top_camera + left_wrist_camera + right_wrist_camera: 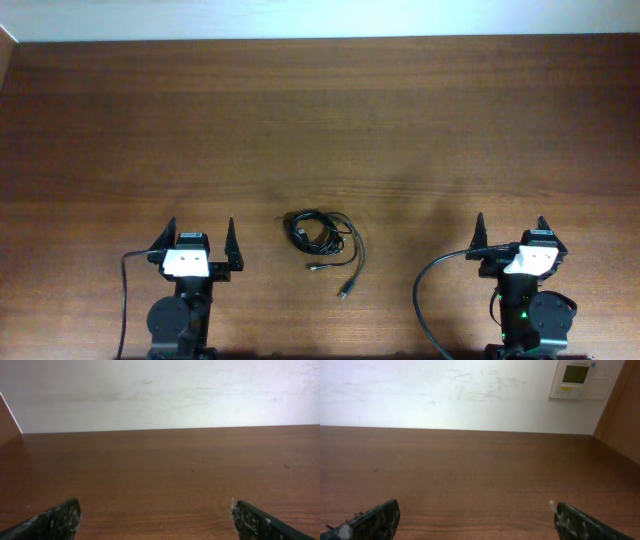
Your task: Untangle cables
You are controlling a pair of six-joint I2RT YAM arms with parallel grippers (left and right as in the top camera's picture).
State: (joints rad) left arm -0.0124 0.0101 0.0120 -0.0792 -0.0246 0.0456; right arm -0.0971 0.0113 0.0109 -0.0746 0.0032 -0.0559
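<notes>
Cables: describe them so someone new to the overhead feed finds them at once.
On the brown wooden table, look near the robot's edge, between the left gripper and the right gripper. The cables are a small black tangled coil with plug ends trailing loose, about as thin as the arms' cords.

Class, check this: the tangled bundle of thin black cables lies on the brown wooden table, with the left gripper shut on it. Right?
No. The left gripper is open and empty, apart from the tangled bundle of thin black cables, which does lie on the brown wooden table. The overhead view shows this.
</notes>
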